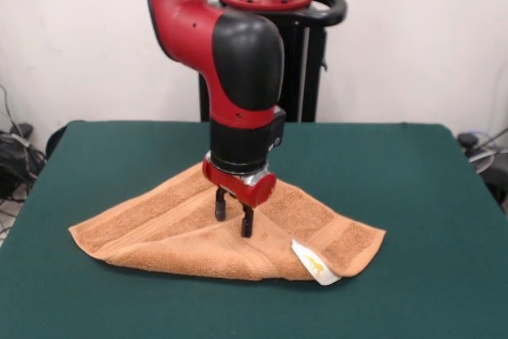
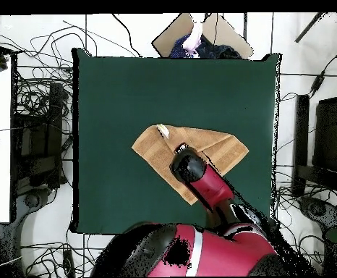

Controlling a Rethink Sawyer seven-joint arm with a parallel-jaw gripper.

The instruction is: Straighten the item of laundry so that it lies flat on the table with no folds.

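Note:
The orange-tan towel (image 1: 159, 232) lies folded over into a rough triangle in the middle of the green table (image 1: 413, 180). Its white care label (image 1: 313, 263) sticks out at the front right corner. My gripper (image 1: 233, 216) points straight down over the fold's middle, its two black fingers apart and their tips at the towel's surface. Nothing is between them. In the overhead view the towel (image 2: 218, 145) and its label (image 2: 162, 131) show on the table (image 2: 128, 87), and the arm (image 2: 189, 168) hides the gripper.
The black pedestal (image 1: 302, 53) stands behind the table's far edge. Cables (image 2: 37, 145) lie on the floor around the table. A cardboard sheet (image 2: 218, 32) and something dark lie beyond the table's edge opposite the robot.

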